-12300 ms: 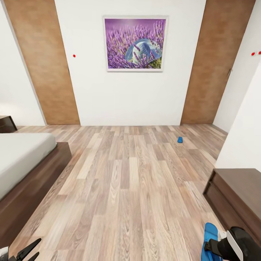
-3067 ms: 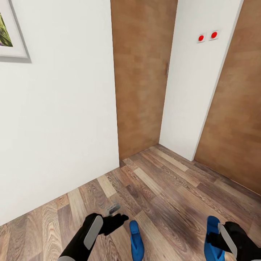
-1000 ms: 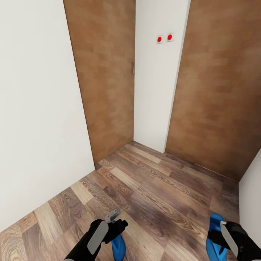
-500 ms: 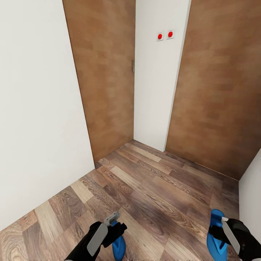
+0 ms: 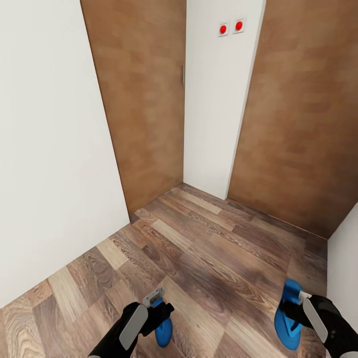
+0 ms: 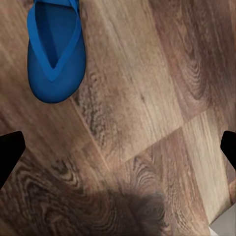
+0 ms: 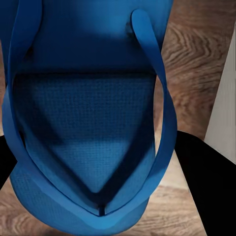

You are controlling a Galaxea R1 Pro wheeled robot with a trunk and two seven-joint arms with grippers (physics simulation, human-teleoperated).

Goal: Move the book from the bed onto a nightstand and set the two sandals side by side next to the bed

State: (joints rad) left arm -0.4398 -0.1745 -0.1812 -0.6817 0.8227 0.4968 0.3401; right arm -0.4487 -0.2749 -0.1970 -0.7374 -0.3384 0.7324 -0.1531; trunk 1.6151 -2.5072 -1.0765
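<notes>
1. Two brown doors (image 5: 144,99) take up the upper middle and upper right of the head view, with a white wall strip (image 5: 214,99) between them that carries two red buttons (image 5: 231,27) near the top edge; a wider white wall (image 5: 49,149) fills the left side.
2. The wood-plank floor (image 5: 199,248) of the bedroom corner spreads across the lower half of the head view.
3. The left arm (image 5: 122,335) rises from the bottom edge left of centre, black with a grey panel, forearm angled up and to the right, its wrist bent down toward the floor.
4. The right arm (image 5: 323,325) enters at the lower right corner, pointing toward the left of the frame.
5. One blue sandal (image 5: 288,320) sits at the lower right of the head view, clamped in the right gripper (image 5: 297,315); in the right wrist view its sole and toe straps (image 7: 93,128) sit between the dark fingers (image 7: 206,187).
6. The other sandal (image 5: 162,330) lies flat on the floor at the bottom centre, partly under the left gripper (image 5: 158,308); in the left wrist view it (image 6: 55,54) shows at the upper left, while the two black fingertips (image 6: 10,152) stand wide apart at the frame's side edges with only bare planks between them, holding nothing.
</notes>
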